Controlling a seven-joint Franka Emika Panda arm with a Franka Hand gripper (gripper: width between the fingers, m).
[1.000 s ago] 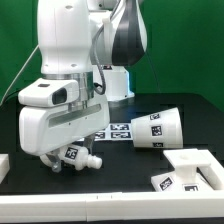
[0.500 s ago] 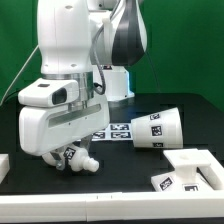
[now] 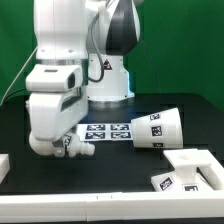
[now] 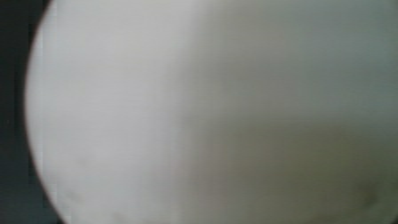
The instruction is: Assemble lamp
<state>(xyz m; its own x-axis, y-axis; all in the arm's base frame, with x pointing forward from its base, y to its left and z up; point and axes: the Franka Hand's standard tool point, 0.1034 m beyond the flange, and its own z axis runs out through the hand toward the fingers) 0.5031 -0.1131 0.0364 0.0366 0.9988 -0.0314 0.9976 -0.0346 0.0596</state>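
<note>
Wrist view: one smooth, matte white curved surface (image 4: 214, 110) fills the picture, blurred and too close to name, with a dark strip along one edge.

Base (image 3: 192, 160): white plastic, low and angular, tagged, at the bench's (image 3: 120, 168) front edge on the exterior view's right.

Pincer (image 3: 66, 150): mine, just above the black bench on the exterior view's left. My own white housing hides most of the fingers, but they are clamped on the bulb.

Bulb (image 3: 80, 151): white and rounded, held in my pincer just above the bench, only part showing.

Open bench: bare black lies between the bulb and the base.

Shade (image 3: 158, 130): a white tapered cup, tagged, lying on its side, well apart from the bulb.

Marker board (image 3: 105, 131): thin and flat, between my arm and the shade.

Pedestal (image 3: 108, 85): a big white column, farthest back.
</note>
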